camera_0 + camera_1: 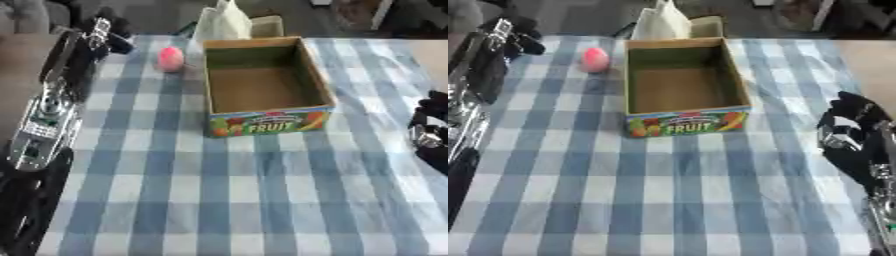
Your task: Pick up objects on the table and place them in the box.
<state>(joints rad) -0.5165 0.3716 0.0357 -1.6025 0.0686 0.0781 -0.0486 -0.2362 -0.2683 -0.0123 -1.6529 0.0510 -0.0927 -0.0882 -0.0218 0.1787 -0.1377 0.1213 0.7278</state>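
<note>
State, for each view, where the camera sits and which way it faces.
Left eye view: in the head, looking down at the checked table and open box; the left arm runs up the left edge to the left hand, the right hand barely in at the right.
Right eye view: same head, set slightly rightward; more of the right hand shows.
Shared: box, table, pink object left of the box.

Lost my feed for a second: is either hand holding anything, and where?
Nothing is held. The left hand is up beside the pink object, apart from it; the right hand shows at the right edge, away from the box.
</note>
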